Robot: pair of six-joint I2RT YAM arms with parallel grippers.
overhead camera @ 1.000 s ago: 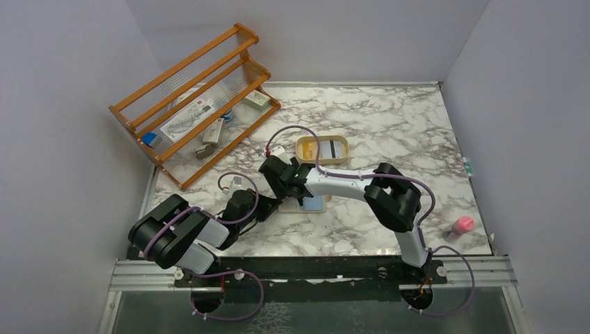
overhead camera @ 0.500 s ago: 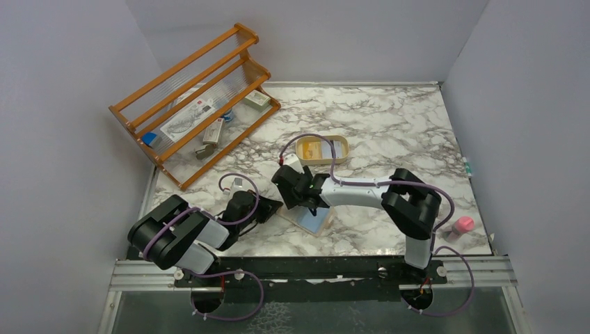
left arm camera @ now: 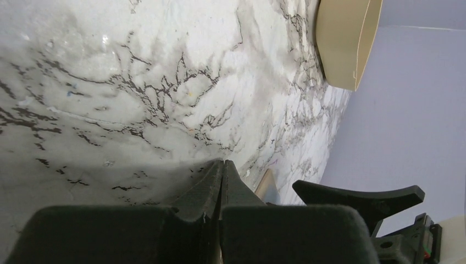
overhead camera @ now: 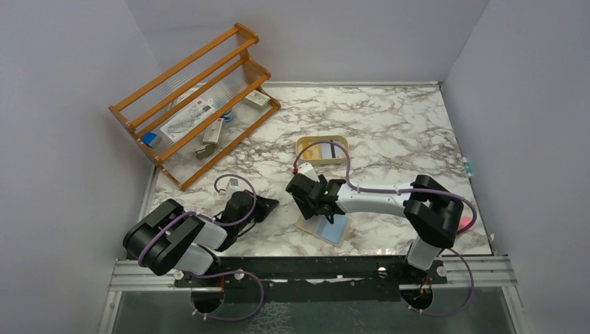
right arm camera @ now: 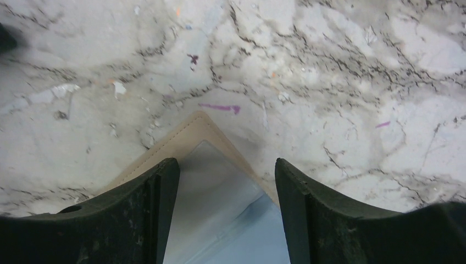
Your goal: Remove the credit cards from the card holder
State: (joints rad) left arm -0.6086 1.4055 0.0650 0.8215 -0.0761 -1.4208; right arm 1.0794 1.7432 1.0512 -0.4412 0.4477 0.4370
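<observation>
Two cards lie in the cream tray [overhead camera: 321, 138], upper centre of the overhead frame: yellow-orange card [overhead camera: 314, 149], dark-striped card [overhead camera: 334, 152]. Card holder [overhead camera: 327, 229] [right arm camera: 187, 137] lies open on the marble table [overhead camera: 389, 125], lower centre, blue lining up, skewed. Right gripper [overhead camera: 320, 211] [right arm camera: 225, 165] sits over it, fingers spread, straddling one tan corner; contact unclear. Left gripper [overhead camera: 270, 204] [left arm camera: 222, 165] is low on the marble, left of the holder and apart from it, fingers pressed together, nothing between them.
</observation>
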